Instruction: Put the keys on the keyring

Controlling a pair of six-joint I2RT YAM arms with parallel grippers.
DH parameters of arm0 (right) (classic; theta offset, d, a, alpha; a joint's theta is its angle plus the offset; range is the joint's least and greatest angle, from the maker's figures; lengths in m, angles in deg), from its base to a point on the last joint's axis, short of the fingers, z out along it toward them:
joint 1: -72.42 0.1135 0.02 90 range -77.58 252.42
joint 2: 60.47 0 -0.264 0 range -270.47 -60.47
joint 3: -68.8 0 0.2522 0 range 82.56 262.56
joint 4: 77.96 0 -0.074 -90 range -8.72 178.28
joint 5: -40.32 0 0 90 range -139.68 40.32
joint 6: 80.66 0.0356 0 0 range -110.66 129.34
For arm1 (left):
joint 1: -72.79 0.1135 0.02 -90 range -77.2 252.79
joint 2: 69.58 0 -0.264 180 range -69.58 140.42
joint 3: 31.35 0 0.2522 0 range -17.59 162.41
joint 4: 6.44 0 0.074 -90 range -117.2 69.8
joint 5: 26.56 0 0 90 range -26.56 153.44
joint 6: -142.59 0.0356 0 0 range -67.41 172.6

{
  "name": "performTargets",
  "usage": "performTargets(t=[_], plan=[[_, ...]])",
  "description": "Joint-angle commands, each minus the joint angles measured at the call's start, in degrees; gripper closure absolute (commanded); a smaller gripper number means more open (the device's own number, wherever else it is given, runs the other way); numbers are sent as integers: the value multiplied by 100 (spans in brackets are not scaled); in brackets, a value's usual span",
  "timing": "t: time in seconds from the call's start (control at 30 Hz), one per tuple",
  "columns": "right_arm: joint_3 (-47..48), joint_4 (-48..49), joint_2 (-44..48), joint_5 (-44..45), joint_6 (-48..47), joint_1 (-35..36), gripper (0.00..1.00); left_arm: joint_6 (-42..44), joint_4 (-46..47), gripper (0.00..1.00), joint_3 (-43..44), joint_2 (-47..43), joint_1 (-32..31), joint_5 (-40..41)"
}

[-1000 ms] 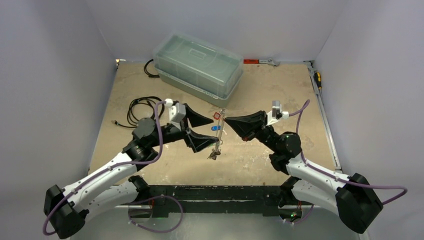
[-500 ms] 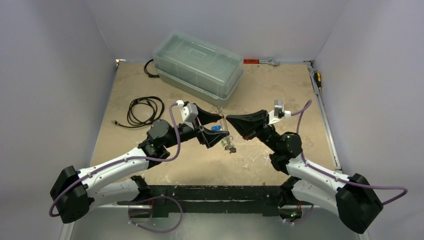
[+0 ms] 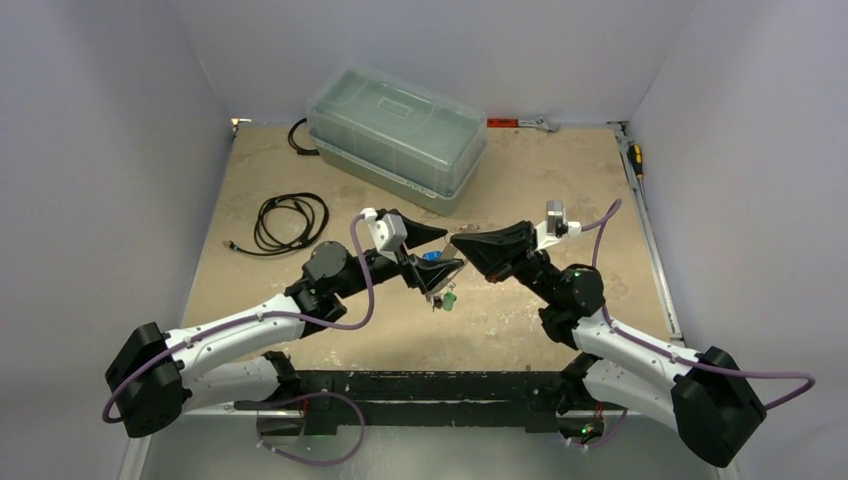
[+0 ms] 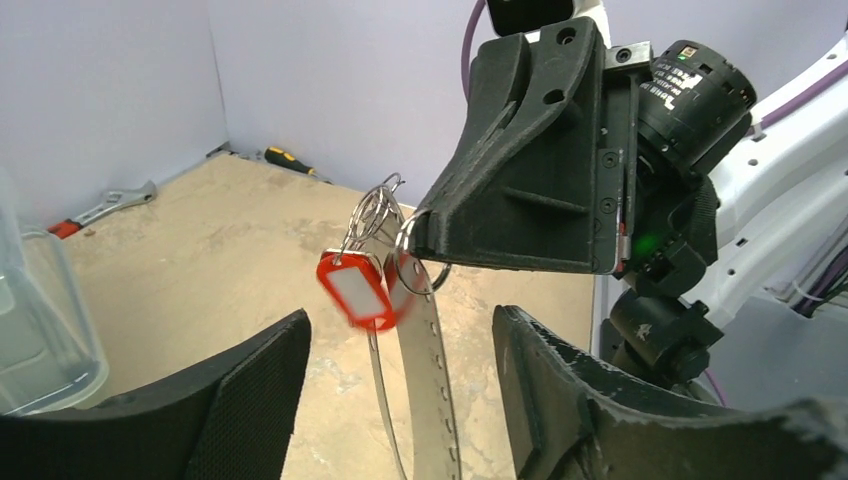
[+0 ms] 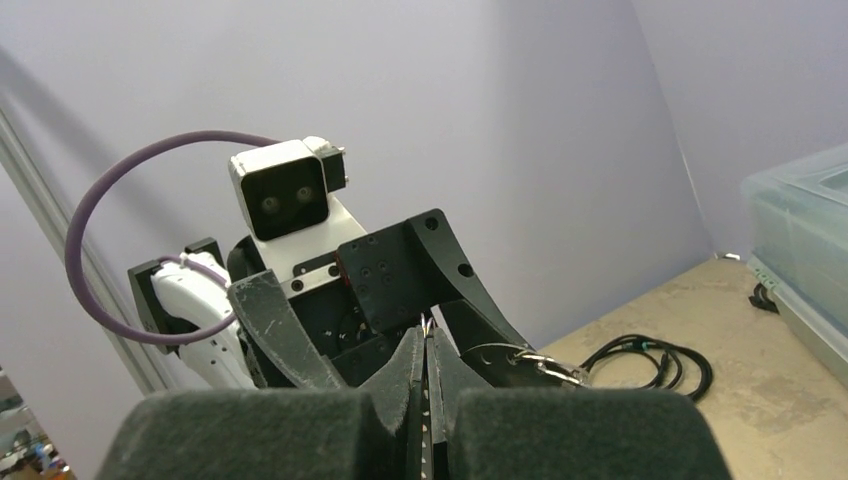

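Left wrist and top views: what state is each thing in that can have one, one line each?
keyring: hanging edge-on, pinched at its top by the right end effector.
right end effector: shut on the keyring.
left end effector: open, fingers either side of the keyring, not touching it.
red-tagged key: dangling by the keyring's top, blurred.
storage bin: lid on.
black cable: coiled, lying flat.

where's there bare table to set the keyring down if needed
Widest bare patch: back right of the table, between the plastic bin, the wrench and the screwdriver. A smaller one lies front centre, between the two arms. Crowded: mid-table where left gripper and right gripper meet, and by the coiled cable.
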Motion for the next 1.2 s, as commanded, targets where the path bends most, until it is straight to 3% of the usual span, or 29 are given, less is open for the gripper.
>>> performTargets(t=[0.0, 0.17, 0.53, 0.67, 0.9, 1.17], plan=[[8, 479, 87, -252, 63, -8, 100, 539, 69, 37, 195, -256, -42, 197], [-105, 804, -37, -397, 308, -4, 100, 852, -339, 54, 330, -364, -42, 266], [-250, 1102, -187, -564, 568, 33, 100, 972, -327, 78, 335, -355, -42, 101], [-408, 1200, -180, -684, 598, 38, 100, 1042, -465, 100, 358, -465, -42, 82], [-531, 636, 39, -1045, 323, 27, 98, 954, -1280, 100, 682, -651, -42, -36], [-330, -1178, 994, -751, -554, -1, 66, 914, -2831, 100, 1380, -736, -44, -39]])
